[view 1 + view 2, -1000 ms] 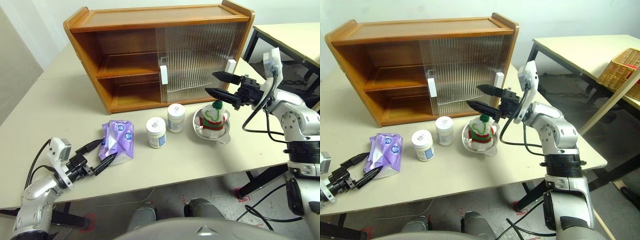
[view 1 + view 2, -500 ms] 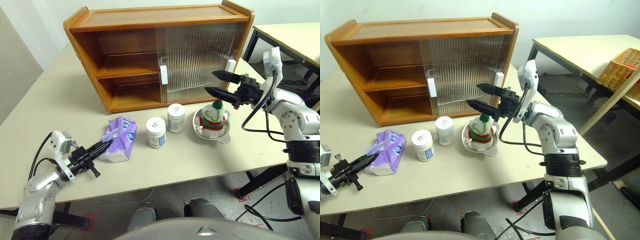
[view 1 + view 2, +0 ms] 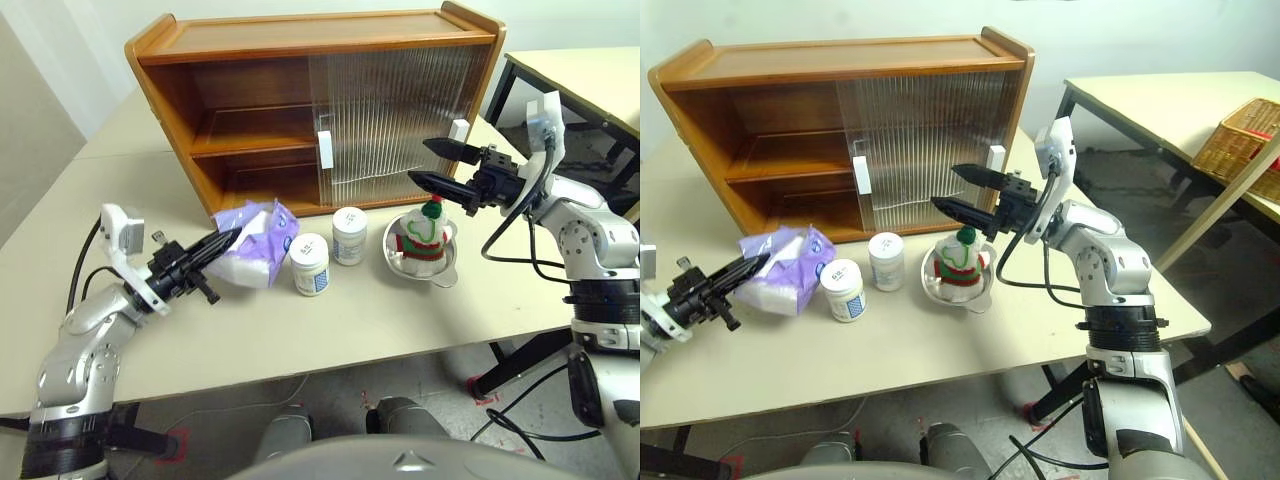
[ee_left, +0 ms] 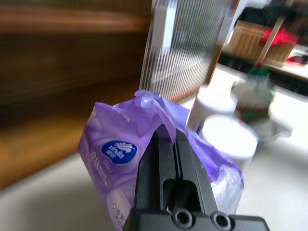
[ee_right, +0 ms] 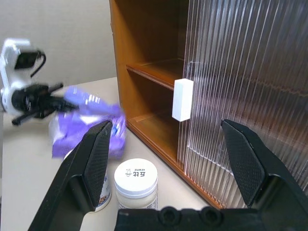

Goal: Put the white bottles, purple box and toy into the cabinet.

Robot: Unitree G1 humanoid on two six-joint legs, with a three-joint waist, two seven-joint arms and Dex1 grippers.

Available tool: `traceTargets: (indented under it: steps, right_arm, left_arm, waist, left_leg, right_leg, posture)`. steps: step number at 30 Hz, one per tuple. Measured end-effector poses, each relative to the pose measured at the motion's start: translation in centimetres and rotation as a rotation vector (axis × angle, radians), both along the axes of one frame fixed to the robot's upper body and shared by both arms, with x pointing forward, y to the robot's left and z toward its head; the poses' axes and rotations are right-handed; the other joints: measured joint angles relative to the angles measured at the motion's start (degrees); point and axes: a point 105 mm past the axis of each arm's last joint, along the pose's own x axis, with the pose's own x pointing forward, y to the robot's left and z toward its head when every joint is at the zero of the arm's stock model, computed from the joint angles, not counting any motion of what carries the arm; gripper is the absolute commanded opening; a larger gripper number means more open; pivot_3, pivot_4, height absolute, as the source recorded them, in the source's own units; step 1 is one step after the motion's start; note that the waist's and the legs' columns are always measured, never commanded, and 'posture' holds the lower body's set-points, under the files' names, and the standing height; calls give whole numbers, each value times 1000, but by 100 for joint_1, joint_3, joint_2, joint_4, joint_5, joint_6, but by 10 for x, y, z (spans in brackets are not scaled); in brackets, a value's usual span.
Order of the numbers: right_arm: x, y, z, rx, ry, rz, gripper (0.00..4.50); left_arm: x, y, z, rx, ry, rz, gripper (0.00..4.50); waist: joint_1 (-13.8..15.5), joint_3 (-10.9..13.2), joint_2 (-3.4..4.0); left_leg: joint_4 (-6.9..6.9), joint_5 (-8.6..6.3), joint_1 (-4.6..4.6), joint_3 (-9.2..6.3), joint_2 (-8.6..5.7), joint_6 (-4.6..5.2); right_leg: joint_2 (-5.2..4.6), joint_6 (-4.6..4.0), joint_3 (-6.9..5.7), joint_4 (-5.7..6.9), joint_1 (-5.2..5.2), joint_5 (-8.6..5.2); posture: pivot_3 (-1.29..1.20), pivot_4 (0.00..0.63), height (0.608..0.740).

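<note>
My left gripper (image 3: 230, 240) is shut on one end of the purple box (image 3: 258, 242), a soft lilac tissue pack held just above the table in front of the cabinet's open left half. The cabinet (image 3: 300, 40) stands at the back, with its ribbed sliding doors covering the right half. Two white bottles (image 3: 310, 264) (image 3: 349, 235) stand upright beside the box. The toy (image 3: 424, 235), with a green top and a red-and-white body, sits in a steel bowl. My right gripper (image 3: 420, 162) hangs open above the toy, holding nothing.
The round steel bowl (image 3: 443, 272) holding the toy sits right of the bottles. A second table stands to the right with a wicker basket (image 3: 1240, 145) on it. The table's front edge runs close below my left arm.
My left gripper shut on the purple box, then lifted it up and towards the cabinet, next to the bottles. The right arm stayed still.
</note>
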Motion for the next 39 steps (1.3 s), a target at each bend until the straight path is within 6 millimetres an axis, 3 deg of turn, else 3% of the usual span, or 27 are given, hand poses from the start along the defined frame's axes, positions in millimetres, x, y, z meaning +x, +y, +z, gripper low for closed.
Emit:
traceTargets:
  steps: [5, 17, 30, 39]
  right_arm:
    - [1, 1, 2, 3, -7, 2, 4500]
    - [2, 1, 1, 5, -8, 1, 4500]
    - [2, 1, 1, 4, -7, -3, 4500]
    - [2, 0, 2, 2, -13, -11, 4500]
  left_arm:
    - [11, -3, 40, -66, -100, 28, 44]
    - [20, 8, 74, -135, -205, 98, 44]
    - [49, 37, 74, -197, -288, 228, 44]
    - [78, 35, 66, -212, -312, 263, 44]
  waist:
    - [-15, 2, -2]
    - [-3, 5, -6]
    - [2, 8, -11]
    - [-6, 10, -14]
  left_leg:
    - [-1, -4, 69, 6, -6, -5]
    - [-3, -6, 73, -1, -6, -9]
    - [-2, -6, 71, -8, -6, -9]
    - [-1, -3, 64, -4, -9, -3]
  right_leg:
    - [2, 9, 10, -3, 61, -6]
    - [0, 9, 12, -5, 63, -8]
    - [-1, 10, 13, -6, 63, -8]
    - [2, 19, 13, -11, 64, -13]
  posture:
    - [-75, 0, 740]
    - [-76, 0, 740]
    - [-99, 0, 740]
    - [-113, 0, 740]
